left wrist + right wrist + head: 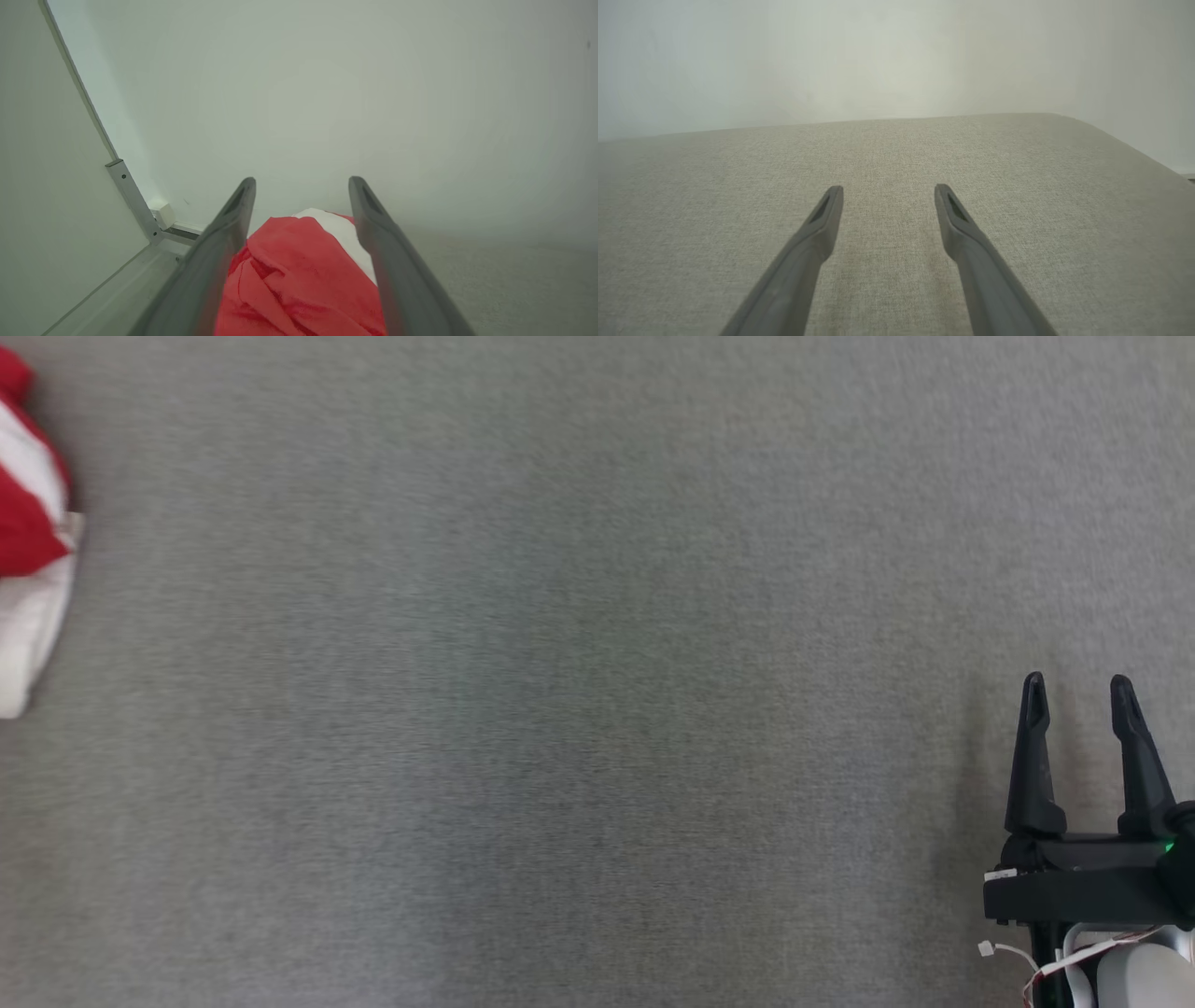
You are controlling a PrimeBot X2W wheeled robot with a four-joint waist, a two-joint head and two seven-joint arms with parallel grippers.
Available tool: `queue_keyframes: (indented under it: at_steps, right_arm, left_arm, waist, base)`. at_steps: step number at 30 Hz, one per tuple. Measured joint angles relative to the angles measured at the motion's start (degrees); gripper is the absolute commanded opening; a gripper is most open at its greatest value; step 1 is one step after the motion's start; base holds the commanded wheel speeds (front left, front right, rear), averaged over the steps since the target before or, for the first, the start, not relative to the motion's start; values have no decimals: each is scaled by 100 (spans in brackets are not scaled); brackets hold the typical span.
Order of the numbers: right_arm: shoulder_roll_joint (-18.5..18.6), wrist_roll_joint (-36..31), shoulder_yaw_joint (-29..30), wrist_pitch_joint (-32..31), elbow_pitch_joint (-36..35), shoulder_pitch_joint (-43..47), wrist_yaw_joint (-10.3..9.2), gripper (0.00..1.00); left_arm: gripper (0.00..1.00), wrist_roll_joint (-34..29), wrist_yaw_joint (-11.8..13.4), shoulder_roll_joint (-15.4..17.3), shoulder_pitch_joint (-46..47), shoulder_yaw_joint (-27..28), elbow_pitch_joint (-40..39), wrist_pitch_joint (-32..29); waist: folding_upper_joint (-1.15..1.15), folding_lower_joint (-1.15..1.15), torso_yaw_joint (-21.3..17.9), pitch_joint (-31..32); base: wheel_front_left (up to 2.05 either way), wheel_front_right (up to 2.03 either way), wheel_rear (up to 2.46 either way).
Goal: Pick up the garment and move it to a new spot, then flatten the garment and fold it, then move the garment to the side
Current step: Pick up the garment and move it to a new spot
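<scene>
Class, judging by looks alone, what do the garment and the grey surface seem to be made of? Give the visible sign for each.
Garment: soft cloth, perhaps a cotton knit, matte red and white. It bunches into loose folds.
Surface: woven grey-beige fabric, matte. A fine weave grain shows.

Crumpled red-and-white cloth garment cropped at frame edges and partly covered

In the head view the garment runs off the left edge, so its full shape cannot be told, and the grey woven fabric surface looks smeared. The right pincer is cut at its base by the lower right corner. In the left wrist view the dark fingers of the left pincer cover the garment's sides, its lower part leaves the bottom edge, and whether they touch it is unclear.
</scene>
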State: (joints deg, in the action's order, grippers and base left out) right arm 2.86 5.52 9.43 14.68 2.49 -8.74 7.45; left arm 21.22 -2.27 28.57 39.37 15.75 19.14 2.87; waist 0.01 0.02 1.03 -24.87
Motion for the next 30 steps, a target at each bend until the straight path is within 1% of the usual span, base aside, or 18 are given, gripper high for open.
queue_keyframes:
  at_steps: [8,12,17,19,22,24,29,30]
  right_arm:
    - [0,-2,-11,7,-76,-71,0,100]
    - [-1,-10,-11,21,-111,-85,0,100]
    - [-1,-34,-41,22,-123,-96,0,100]
    - [-2,-59,-42,21,-126,-98,0,100]
    - [-1,-104,-38,7,-152,-104,0,100]
    - [-2,-121,-48,-13,-171,-111,0,100]
    - [-1,-189,-114,-91,-243,-127,0,100]
    - [-1,-204,-122,-107,-258,-127,0,100]
  left_arm:
    - [100,9,-136,326,594,-213,928,-475]
    - [100,37,-229,445,743,-332,1486,-783]
    - [100,74,-287,556,888,-479,2119,-1228]
    - [100,185,-328,569,973,-491,2356,-1408]
    - [100,175,-338,587,1115,-664,2741,-1878]
    - [100,210,-364,561,1227,-715,2959,-2069]
    - [100,191,-353,498,1477,-865,3384,-2182]
    - [51,180,-324,486,1497,-875,3464,-2120]
  waist:
    - [0,-1,-319,-387]
    - [0,-1,-397,-480]
    - [0,-2,-442,-476]
    - [0,-2,-449,-463]
    - [0,-2,-444,-451]
    - [0,-2,-444,-436]
    - [-1,-2,-476,-387]
    - [-1,-2,-486,-375]
  base:
    - [0,0,0]
    - [0,0,0]
    - [0,0,0]
    - [0,0,0]
    - [0,0,0]
    - [0,0,0]
    - [0,0,0]
    - [0,0,0]
